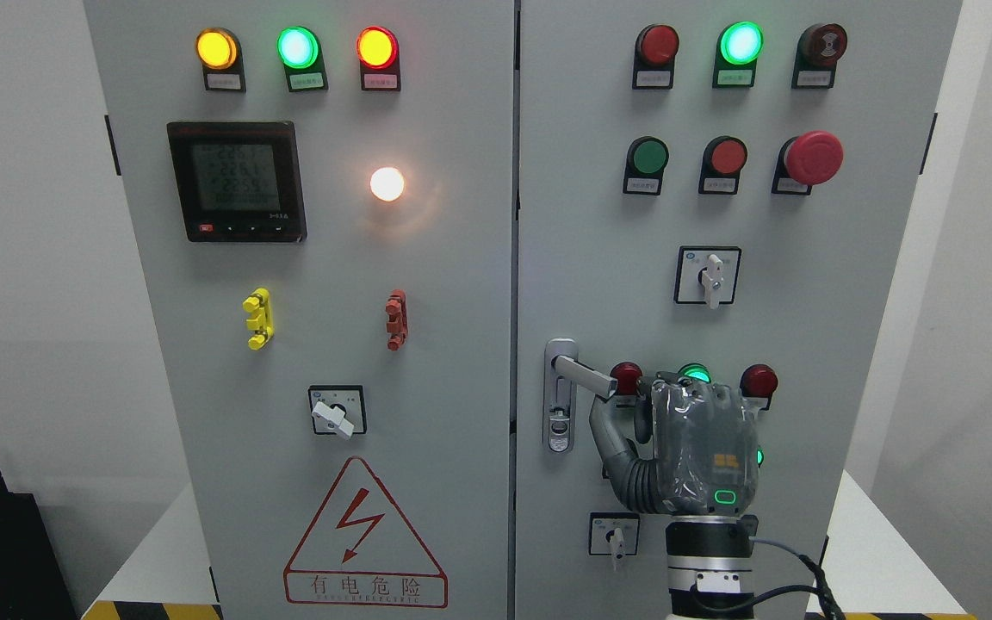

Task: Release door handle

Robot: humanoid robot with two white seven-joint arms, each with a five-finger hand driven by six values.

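Right hand stands at the right-hand cabinet door, its arm entering from the bottom edge right of middle. The door handle is mounted at that door's left edge, beside the centre seam, with its lever swung out to the right and slightly down from its lock plate. The back of the hand faces the camera. The thumb reaches up to just beneath the lever's free end; contact cannot be confirmed. The other fingers curl toward the panel and are hidden, so whether the hand is clamped on the lever or already apart from it cannot be told. The left arm is not visible.

Risks noted:
- If any finger remains hooked behind the lever, pulling the arm back is likely to drag the handle or the door with it.
- The hand covers part of a row of indicator buttons; a sideways or forward withdrawal could press one.
- A rotary switch sits just below-left of the wrist; a downward retreat may knock it.
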